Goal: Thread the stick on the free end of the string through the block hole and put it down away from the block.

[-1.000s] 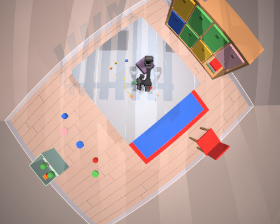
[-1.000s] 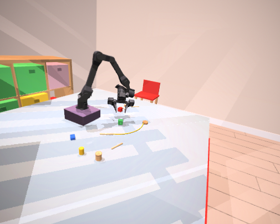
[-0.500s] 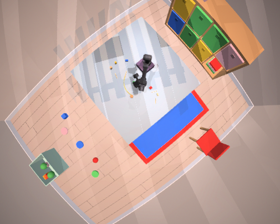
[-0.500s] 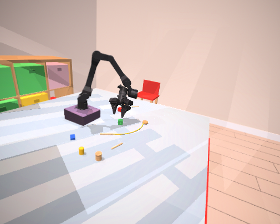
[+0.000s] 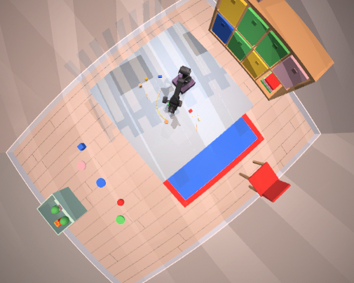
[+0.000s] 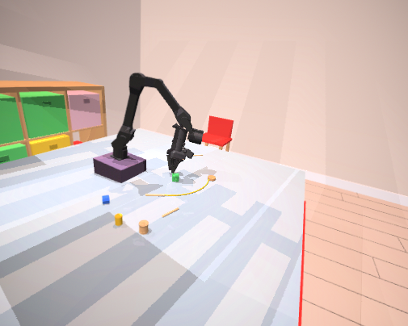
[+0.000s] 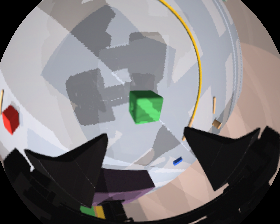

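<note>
Wrist view shows the jaws spread wide, with nothing grasped. Ahead of them, the green block [image 5: 168, 104] [image 6: 175, 177] [image 7: 146, 107] is on the table [image 5: 153, 147] [image 6: 237, 258] [image 7: 56, 45]. In exterior view, the yellow string [image 5: 157, 103] [image 6: 184, 194] [image 7: 200, 65] curves on the near side of this block, from its thin stick [image 5: 159, 94] [image 6: 153, 195] [image 7: 184, 138] at left to the round button [image 5: 166, 122] [image 6: 212, 177] at right. More near, one loose stick [image 5: 146, 95] [image 6: 170, 212] [image 7: 214, 105] lies apart.

Well in from the desk's edges, the green block [image 5: 168, 104] [image 6: 175, 177] [image 7: 146, 107] sits flat — the yellow string [image 5: 157, 105] [image 6: 188, 194] [image 7: 199, 70] curves beside it, from round orange-brown button [image 5: 166, 122] [image 6: 212, 177] to thin tan stick [image 5: 159, 92] [image 6: 153, 195] [image 7: 192, 121], lying unthreaded.
</note>
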{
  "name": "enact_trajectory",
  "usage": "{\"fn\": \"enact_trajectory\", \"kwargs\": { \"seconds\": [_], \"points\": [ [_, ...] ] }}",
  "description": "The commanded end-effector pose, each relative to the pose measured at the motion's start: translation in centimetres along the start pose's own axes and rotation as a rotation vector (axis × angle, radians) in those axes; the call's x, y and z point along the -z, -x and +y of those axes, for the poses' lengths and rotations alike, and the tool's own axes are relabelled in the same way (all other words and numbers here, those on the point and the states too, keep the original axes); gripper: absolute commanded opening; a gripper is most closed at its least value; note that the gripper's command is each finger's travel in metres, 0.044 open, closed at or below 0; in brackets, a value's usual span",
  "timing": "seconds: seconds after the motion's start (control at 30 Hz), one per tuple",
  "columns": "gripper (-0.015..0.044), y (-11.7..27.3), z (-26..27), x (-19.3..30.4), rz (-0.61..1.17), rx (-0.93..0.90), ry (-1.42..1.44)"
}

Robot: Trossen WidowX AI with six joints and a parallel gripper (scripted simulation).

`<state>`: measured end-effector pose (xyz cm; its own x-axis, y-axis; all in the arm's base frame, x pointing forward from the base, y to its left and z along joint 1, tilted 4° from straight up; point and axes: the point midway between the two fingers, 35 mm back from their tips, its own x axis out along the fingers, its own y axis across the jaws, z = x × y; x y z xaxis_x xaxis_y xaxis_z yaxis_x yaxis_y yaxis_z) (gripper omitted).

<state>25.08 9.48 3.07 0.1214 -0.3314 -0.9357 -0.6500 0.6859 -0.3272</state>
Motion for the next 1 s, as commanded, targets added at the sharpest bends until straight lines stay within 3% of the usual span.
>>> {"fn": "enact_trajectory", "kwargs": {
  "seconds": [0.0, 0.3, 0.97],
  "points": [
    [0.044, 1.1, -1.5, -0.8, -0.204, -0.149, 0.662],
    [0.044, 1.6, -2.5, -1.0, -0.37, -0.138, 1.113],
    [0.044, 1.6, -2.6, -1.0, -0.373, -0.136, 1.121]
  ]
}}
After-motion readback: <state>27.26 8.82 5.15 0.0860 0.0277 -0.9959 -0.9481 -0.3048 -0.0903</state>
